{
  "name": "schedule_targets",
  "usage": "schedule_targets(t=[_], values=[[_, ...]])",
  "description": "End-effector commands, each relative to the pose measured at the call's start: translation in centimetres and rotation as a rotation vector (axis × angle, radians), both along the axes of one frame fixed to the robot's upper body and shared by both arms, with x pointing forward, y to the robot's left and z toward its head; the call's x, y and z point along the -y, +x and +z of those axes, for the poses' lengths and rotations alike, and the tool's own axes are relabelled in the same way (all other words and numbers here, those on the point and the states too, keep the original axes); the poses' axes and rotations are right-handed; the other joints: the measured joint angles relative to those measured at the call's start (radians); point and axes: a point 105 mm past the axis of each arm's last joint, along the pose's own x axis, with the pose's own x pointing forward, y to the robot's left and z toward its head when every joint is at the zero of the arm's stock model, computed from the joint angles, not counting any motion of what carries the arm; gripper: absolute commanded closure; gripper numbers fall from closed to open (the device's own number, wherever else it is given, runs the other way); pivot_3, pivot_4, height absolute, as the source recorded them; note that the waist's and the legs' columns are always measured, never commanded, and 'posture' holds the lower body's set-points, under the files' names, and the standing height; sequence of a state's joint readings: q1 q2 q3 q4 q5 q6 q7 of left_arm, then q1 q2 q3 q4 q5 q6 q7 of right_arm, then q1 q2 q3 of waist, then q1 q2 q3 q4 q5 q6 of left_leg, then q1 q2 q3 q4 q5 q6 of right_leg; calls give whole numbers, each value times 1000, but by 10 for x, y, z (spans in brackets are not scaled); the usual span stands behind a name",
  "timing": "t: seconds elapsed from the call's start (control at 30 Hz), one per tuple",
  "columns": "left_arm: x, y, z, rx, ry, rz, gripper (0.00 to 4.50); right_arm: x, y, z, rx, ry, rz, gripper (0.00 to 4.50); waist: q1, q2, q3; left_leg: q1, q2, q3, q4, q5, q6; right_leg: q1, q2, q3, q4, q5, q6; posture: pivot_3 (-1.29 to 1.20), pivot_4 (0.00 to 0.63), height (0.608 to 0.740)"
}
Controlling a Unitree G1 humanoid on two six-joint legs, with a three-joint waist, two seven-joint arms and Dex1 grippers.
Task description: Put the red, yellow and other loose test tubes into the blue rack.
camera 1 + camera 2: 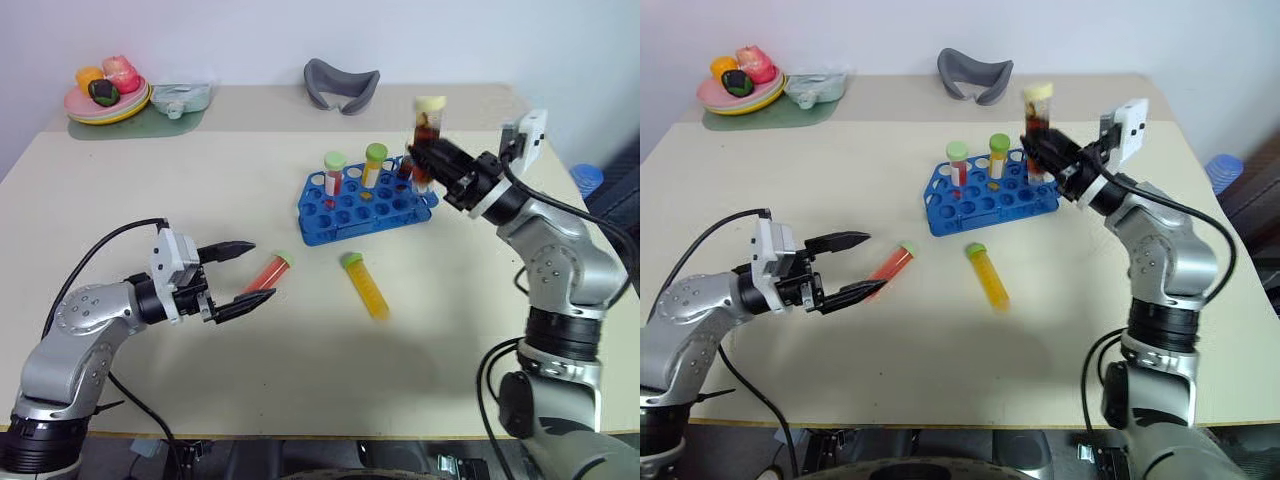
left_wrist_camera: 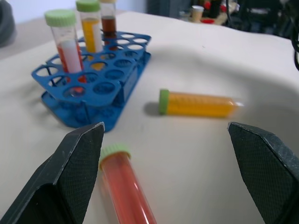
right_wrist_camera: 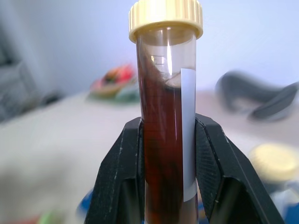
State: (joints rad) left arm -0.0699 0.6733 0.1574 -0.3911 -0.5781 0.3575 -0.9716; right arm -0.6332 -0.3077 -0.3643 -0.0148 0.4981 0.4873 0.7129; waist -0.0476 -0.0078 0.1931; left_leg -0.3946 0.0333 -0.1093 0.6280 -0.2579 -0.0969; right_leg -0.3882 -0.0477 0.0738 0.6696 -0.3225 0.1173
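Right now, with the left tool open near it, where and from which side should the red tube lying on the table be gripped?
Grip the red tube mid-body, below its pale green cap, closing across its width. It lies flat, its bottom end toward the open left tool, whose fingers are still higher than the tube, so lowering them and then coming in level along the table looks simplest.

Right claw (image 1: 1043, 152) clamps brown tube (image 1: 1037, 125) upright above blue rack (image 1: 990, 195); left claw (image 1: 858, 266) agape beside red tube (image 1: 890, 263).

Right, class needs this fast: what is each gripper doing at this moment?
Left gripper: open, empty, beside the lying red-orange capped plastic tube.
Right gripper: shut on the upright dark brown-red tube with pale yellow cap, above the bright blue plastic rack.
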Motion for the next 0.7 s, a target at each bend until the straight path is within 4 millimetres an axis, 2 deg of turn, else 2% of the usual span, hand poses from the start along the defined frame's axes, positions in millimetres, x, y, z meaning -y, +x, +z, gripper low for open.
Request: schedule_targets(t=[0.03, 0.27, 0.43, 0.7], values=[[4, 1, 7, 40, -17, 3, 123, 11, 4, 14, 138, 131, -68, 3683, -1, 0, 0, 0, 0, 0, 0, 0, 0, 0, 0, 0, 0, 0, 0, 0, 150, 740], [3, 4, 8, 44, -34, 24, 123, 17, 32, -14, 160, 285, -200, 3683, -9, 1, 0, 1, 0, 0, 0, 0, 0, 0, 0, 0, 1, 0, 0, 0, 150, 740], [1, 5, 13, 55, -52, 48, 123, 19, 39, -41, 142, 304, -260, 3683, -19, 1, 0, 1, 0, 0, 0, 0, 0, 0, 0, 0, 2, 0, 0, 0, 150, 740], [0, 3, 15, 58, -61, 63, 123, 13, 40, -68, 110, 291, -258, 3683, -26, 1, 1, 3, 0, 0, 0, 0, -1, 0, 0, 1, 5, 0, 0, 0, 150, 740]])
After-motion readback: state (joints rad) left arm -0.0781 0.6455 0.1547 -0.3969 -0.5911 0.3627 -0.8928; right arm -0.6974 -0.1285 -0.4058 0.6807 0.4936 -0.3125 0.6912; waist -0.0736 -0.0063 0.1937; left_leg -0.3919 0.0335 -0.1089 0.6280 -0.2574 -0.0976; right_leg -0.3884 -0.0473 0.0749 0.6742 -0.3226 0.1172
